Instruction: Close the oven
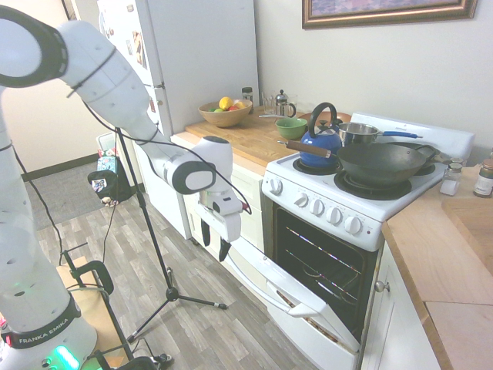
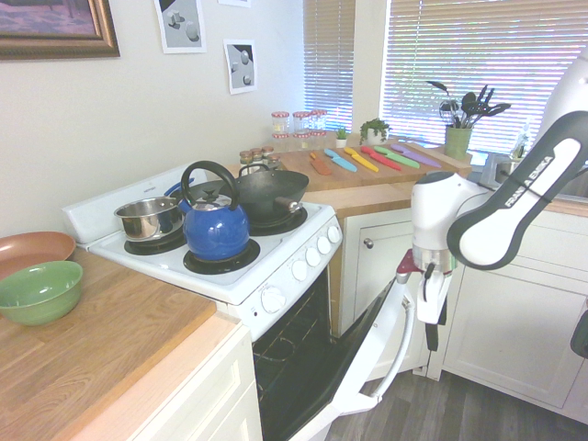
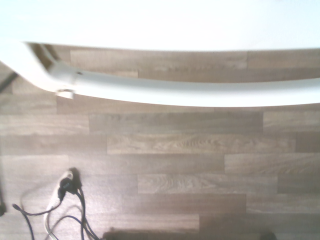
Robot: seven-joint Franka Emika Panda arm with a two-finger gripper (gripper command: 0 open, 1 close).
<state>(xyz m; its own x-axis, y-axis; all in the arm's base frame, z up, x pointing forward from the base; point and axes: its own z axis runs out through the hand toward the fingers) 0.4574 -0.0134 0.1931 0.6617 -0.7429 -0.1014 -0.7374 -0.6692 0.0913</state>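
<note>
The big white oven (image 1: 331, 223) stood between two wooden counters (image 2: 101, 349), its door (image 1: 289, 297) hanging partly open. Near the door's bar handle (image 3: 190, 94) was the robot's gripper (image 1: 215, 245), its two fingers apart. A blue kettle (image 2: 217, 225) sat on top.

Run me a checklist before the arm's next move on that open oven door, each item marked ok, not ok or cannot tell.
1. Oven door shut: not ok, it hangs partly open.
2. Pincer empty: ok, its fingers are apart with nothing between them.
3. Door handle gripped: not ok.
4. Oven rack inside the cavity: ok.
5. Pincer clear of the door: cannot tell, they overlap in the exterior views.
</note>
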